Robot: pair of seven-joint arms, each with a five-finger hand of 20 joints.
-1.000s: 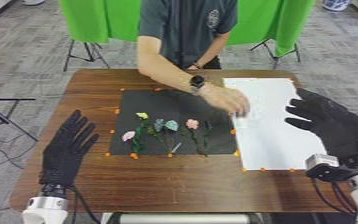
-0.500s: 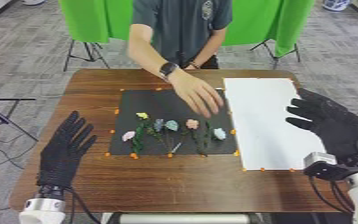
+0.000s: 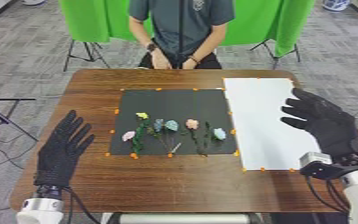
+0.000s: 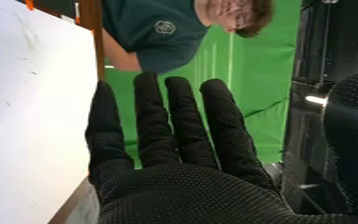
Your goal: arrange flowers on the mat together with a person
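Observation:
In the head view, the left hand (image 3: 61, 152) is open at the table's left side, fingers pointing forward. The right hand (image 3: 325, 122) is open above the right edge of the white sheet (image 3: 264, 120). Between them lies the black mat (image 3: 168, 103). Along its nearer half lie a pink flower (image 3: 128, 135), a yellow flower (image 3: 142, 115), a blue-green flower (image 3: 171, 125), a peach flower (image 3: 191, 123) and a pale blue flower (image 3: 219, 133), stems toward the robot. In the right wrist view, the right hand (image 4: 189, 192) has straight, spread fingers and holds nothing.
Orange markers (image 3: 233, 131) line the edges of the mat and sheet. A person sits across the brown table (image 3: 184, 185), both hands (image 3: 162, 62) low at its far edge, away from the flowers. A green cloth (image 3: 95, 20) hangs behind.
The person's hand has moved from the mat's right side back to the far table edge. The pale blue flower, at first not there, is visible on the mat. Both robot hands have hardly moved.

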